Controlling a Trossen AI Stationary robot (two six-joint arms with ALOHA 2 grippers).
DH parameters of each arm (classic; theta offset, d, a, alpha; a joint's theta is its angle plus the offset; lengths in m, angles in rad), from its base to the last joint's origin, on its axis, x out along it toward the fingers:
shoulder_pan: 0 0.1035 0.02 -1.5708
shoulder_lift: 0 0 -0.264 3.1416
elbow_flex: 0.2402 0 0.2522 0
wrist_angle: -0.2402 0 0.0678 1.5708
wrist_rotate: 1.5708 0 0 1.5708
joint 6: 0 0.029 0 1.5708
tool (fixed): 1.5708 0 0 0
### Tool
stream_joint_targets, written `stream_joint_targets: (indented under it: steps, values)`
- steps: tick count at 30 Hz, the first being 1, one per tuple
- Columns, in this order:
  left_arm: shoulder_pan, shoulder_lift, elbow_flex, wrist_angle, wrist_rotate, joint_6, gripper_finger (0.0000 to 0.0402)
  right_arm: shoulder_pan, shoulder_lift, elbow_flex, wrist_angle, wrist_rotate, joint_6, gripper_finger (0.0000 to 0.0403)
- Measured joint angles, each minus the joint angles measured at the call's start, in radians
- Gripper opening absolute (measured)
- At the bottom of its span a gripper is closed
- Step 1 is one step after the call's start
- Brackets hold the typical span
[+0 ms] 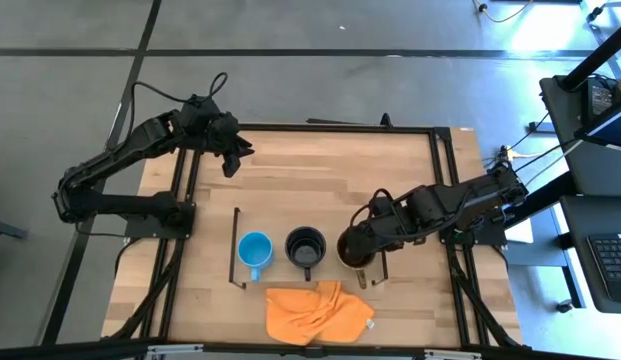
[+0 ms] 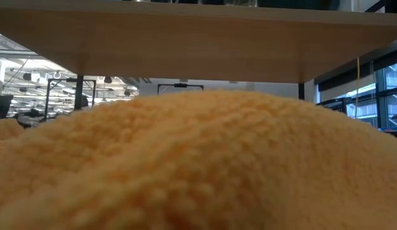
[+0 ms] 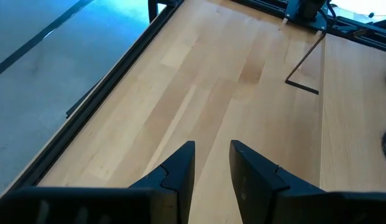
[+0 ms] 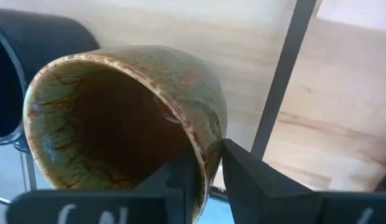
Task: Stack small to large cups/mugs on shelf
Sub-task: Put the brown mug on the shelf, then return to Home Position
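Three mugs stand in a row on the low wooden shelf (image 1: 280,220): a light-blue mug (image 1: 255,250) at the left, a black mug (image 1: 305,245) in the middle, and an olive-brown glazed mug (image 1: 348,250) at the right end. My right gripper (image 1: 362,252) is shut on the olive mug, which the right wrist view shows next to the black mug (image 4: 31,56). My left gripper (image 1: 230,160) hangs over the table's far left part, slightly open and empty (image 3: 212,149). The low view shows mostly the orange cloth, with the shelf board's underside (image 2: 185,45) above it. My right gripper holds the olive mug by its wall at the rim (image 4: 202,146), on the side toward the table's right. One finger (image 4: 180,177) is inside the mug and one (image 4: 248,171) is outside. The fingers come slanting down from the table's right. Whether the mug's base rests on the shelf, I cannot tell.
An orange cloth (image 1: 315,312) lies crumpled on the table in front of the shelf and fills the low view (image 2: 198,166). The shelf's thin black end frame (image 4: 283,74) stands close beside the olive mug. Bare tabletop (image 3: 199,93) lies behind the shelf.
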Motion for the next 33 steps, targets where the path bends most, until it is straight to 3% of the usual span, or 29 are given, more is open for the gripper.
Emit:
stream_joint_targets:
  steps: [10, 23, 33]
  values:
    - [0.0, 0.0, 0.0, 0.005, 0.0, 0.001, 0.0094, 0.0, -0.001, 0.0, -0.003, 0.001, 0.0, 0.0076]
    - [0.0, 0.0, 0.0, 0.006, 0.0, 0.001, 0.0094, 0.0, -0.004, 0.0, -0.002, 0.017, 0.0, 0.0147]
    - [0.0, 0.0, 0.0, 0.006, 0.0, 0.001, 0.0094, 0.0, -0.004, 0.0, -0.046, 0.011, -0.022, 0.0148]
